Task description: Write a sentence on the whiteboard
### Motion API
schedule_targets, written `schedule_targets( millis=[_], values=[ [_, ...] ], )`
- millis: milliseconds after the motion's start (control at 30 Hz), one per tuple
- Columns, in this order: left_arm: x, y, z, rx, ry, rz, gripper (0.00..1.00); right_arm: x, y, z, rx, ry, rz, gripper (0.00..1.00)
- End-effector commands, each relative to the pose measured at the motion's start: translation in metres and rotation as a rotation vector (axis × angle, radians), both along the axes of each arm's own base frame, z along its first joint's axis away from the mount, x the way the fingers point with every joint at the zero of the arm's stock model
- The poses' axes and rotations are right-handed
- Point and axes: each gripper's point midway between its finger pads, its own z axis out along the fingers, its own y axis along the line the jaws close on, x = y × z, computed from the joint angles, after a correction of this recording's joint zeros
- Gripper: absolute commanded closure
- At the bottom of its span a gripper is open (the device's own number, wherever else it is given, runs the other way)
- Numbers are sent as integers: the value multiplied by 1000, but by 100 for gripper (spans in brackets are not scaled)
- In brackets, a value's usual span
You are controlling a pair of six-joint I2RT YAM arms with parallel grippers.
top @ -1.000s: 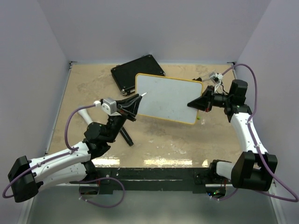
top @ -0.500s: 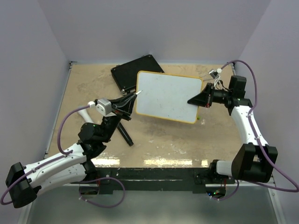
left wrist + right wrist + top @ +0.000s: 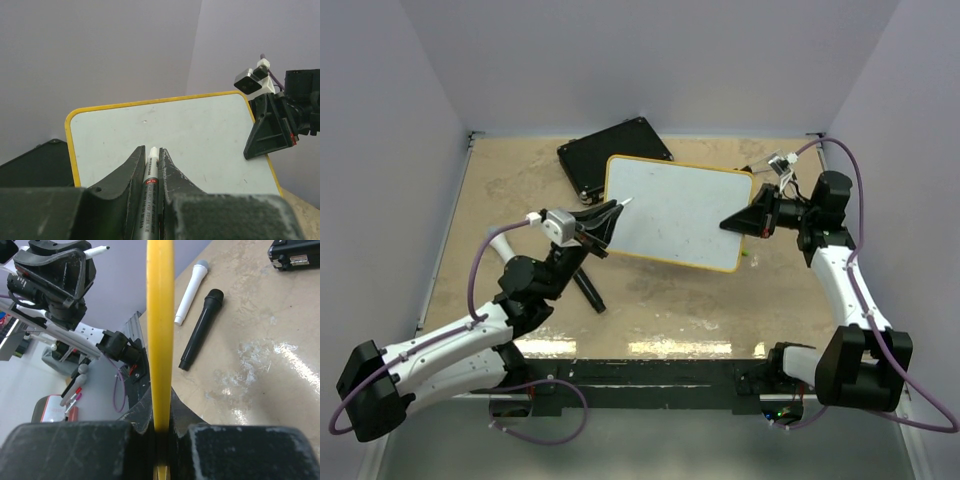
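Both arms had shifted: the left gripper [image 3: 613,213] brought its clamped marker [image 3: 151,182] over the left edge of the whiteboard [image 3: 675,215], while the right gripper [image 3: 726,223] pinched the right edge.

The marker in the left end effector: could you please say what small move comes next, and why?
Probably ease the left end effector forward until the marker tip meets the whiteboard: its face looks almost blank, and the right end effector grips its edge.
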Motion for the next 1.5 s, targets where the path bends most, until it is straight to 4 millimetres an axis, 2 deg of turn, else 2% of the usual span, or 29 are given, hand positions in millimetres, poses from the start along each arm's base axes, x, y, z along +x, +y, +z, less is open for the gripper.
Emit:
schedule_targets(
  millis=[0, 167, 367, 400, 533, 567, 600, 867, 1033, 1467],
  values=[
    [-14, 18, 33, -99, -82, 1, 100, -17, 3, 16, 11, -82, 70, 100],
    [-22, 25, 34, -159, -75, -16, 100, -23, 3, 20, 6, -97, 53, 100],
    [-27, 20, 41, -147, -49, -63, 100, -28, 4, 29, 1, -109, 37, 100],
    [-28, 20, 49, -154, -57, -65, 100, -27, 4, 29, 2, -106, 35, 100],
    [-27, 20, 60, -163, -63, -60, 100, -27, 4, 29, 3, -106, 47, 100],
    [-24, 19, 57, -152, -43, -54, 100, -26, 4, 29, 3, -104, 47, 100],
    [-25, 18, 64, -154, -45, -57, 100, -26, 3, 30, 3, -106, 46, 100],
    [-18, 4, 57, -71, -17, -59, 100, -29, 4, 30, 8, -92, 58, 100],
    [-15, 4, 56, -2, -27, -4, 100, -32, 5, 31, 10, -93, 61, 100],
    [-18, 9, 51, 61, -83, 38, 100, -26, 4, 27, 16, -41, 46, 100]
  ],
)
